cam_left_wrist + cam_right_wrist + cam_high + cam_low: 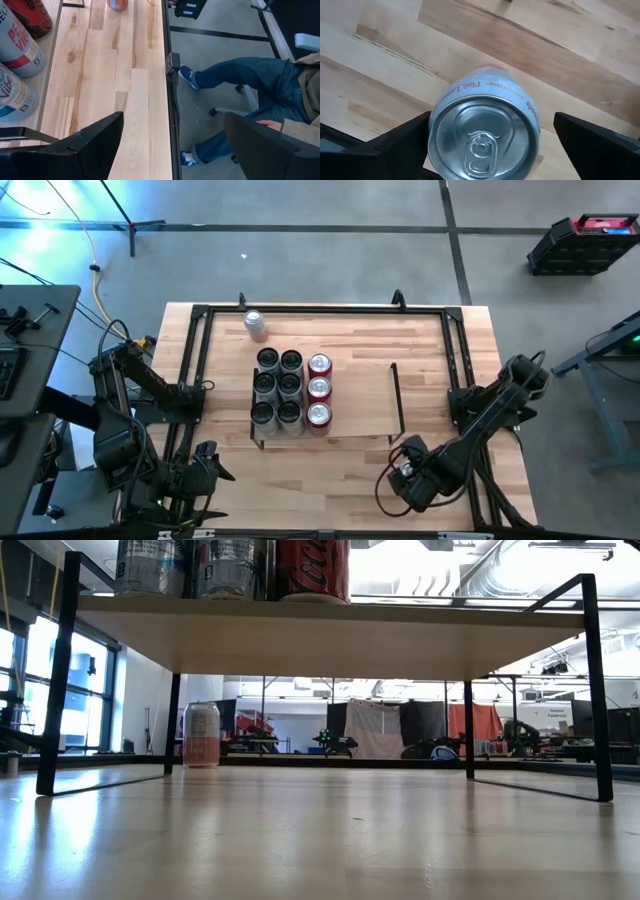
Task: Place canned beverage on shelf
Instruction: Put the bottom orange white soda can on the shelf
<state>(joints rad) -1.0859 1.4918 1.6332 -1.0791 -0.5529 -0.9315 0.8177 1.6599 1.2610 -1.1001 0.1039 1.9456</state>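
Nine cans on the shelf, two cans off it.

We see the shelf (pixel 355 395) at the table's (pixel 230 480) middle, nine cans (pixel 290 387) in three rows on its left half. A lone can (pixel 256 324) stands behind it near the far edge; another can (pixel 484 132) stands near the front right corner.

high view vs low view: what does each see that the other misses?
High only: both arms, left gripper and right gripper at the near edge, and all nine cans on the shelf's left part. Low only: the shelf's underside and the room behind. Both: the shelf, the lone can standing on the table beyond it.
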